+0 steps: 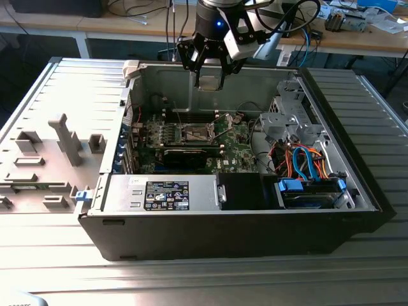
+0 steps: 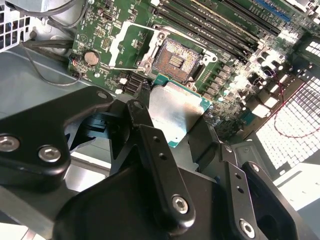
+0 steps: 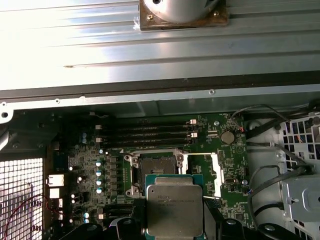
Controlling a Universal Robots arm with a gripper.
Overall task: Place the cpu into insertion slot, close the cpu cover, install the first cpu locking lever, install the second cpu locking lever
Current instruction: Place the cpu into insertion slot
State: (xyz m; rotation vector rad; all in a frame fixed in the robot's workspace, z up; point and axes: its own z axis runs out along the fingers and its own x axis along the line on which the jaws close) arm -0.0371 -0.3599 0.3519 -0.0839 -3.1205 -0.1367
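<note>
Surface [image 1: 191, 280] of ribbed grey metal carries one open computer case [image 1: 242, 236]. Behind it we see wooden surfaces [image 1: 57, 27] strewn with cables. We count one pincer [image 1: 209, 76], one cpu [image 3: 174, 210], one insertion slot [image 3: 152, 167] and one cpu cover [image 3: 216, 170]. The pincer is clamped on the cpu by its edges, holding it in the air over the open case, apart from the slot. The slot lies bare and dark-centred in the green motherboard [image 1: 236, 137], with the cover swung open just beside it.
</note>
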